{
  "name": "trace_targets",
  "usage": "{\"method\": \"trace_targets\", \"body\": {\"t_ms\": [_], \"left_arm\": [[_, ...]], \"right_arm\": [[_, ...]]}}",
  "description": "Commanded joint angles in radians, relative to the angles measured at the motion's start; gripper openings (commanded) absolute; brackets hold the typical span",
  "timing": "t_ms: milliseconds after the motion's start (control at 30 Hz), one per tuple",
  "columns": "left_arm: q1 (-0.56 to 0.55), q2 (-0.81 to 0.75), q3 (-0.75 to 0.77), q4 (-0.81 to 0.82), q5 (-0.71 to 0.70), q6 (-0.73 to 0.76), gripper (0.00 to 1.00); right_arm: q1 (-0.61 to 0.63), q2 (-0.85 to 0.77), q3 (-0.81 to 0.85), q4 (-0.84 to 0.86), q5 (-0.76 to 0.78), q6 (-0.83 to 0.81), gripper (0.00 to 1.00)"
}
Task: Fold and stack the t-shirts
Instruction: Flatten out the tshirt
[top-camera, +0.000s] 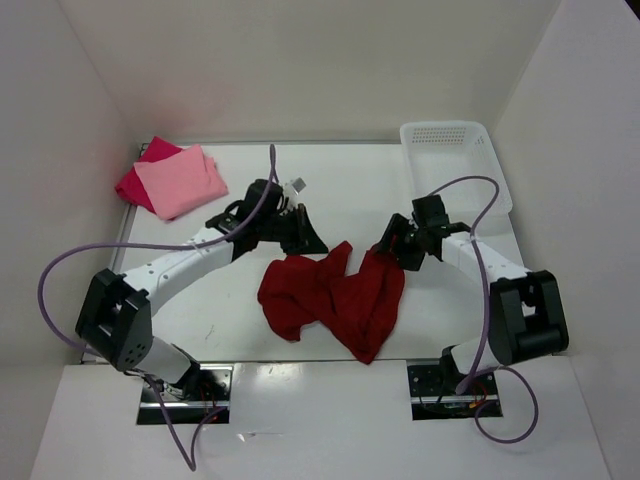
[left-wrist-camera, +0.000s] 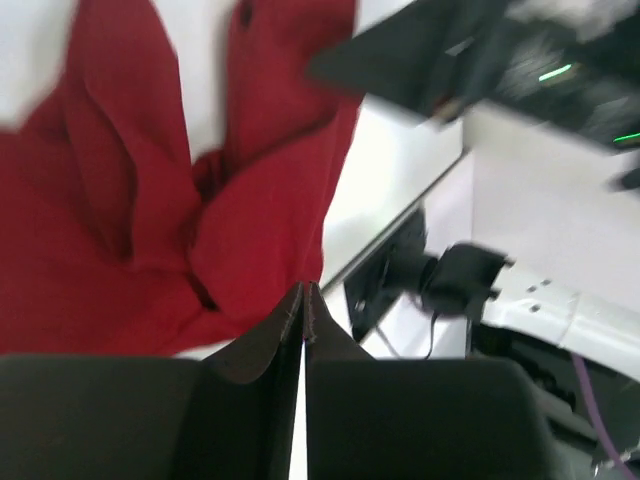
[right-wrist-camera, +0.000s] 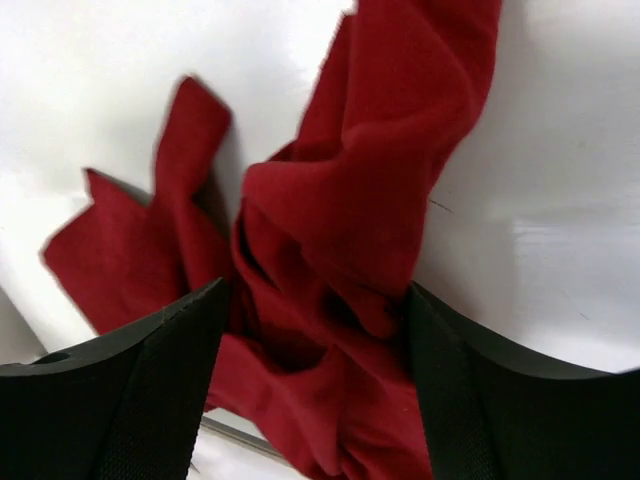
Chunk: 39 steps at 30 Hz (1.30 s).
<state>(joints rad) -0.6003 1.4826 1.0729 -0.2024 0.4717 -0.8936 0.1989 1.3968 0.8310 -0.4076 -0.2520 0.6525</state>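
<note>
The dark red t-shirt (top-camera: 330, 295) lies crumpled on the table's middle; it also fills the left wrist view (left-wrist-camera: 150, 200) and the right wrist view (right-wrist-camera: 380, 180). My right gripper (top-camera: 385, 252) is at its right upper edge, open, fingers wide apart with a bunched fold of the red cloth (right-wrist-camera: 310, 300) between them. My left gripper (top-camera: 305, 240) hangs just behind the shirt's upper left edge, shut with nothing in it (left-wrist-camera: 303, 292). The pale pink t-shirt (top-camera: 185, 180) lies folded on the crimson-pink t-shirt (top-camera: 135, 185) at the back left.
A white lattice basket (top-camera: 445, 135) stands at the back right corner. White walls close in the table on three sides. The right arm's links (left-wrist-camera: 560, 310) show in the left wrist view, close to the shirt.
</note>
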Motion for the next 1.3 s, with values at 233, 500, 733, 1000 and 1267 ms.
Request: {"method": "trace_targets", "body": {"t_ms": [233,500,733,1000,1267], "left_arm": [[0.180,0.100,0.061,-0.239,-0.197,0.289,0.74],[0.189,0.292,0.030,-0.215,-0.232,0.338,0.69],[0.200,0.285,0.053,-0.238,-0.193,0.351,0.06],[0.402,0.110,0.519,-0.311,-0.038,0.320,0.00],[0.741,-0.161,0.625,-0.120,0.005,0.214,0.02]], "right_arm": [[0.040,0.105,0.096,0.015,0.127,0.004,0.55],[0.050,0.102,0.082,0.027,0.128,0.013,0.13],[0.050,0.019,0.169,0.027,0.091,0.022,0.06],[0.050,0.057,0.619,-0.083,0.000,-0.030,0.03],[-0.118,0.060,0.820,-0.085,-0.200,0.027,0.03]]}}
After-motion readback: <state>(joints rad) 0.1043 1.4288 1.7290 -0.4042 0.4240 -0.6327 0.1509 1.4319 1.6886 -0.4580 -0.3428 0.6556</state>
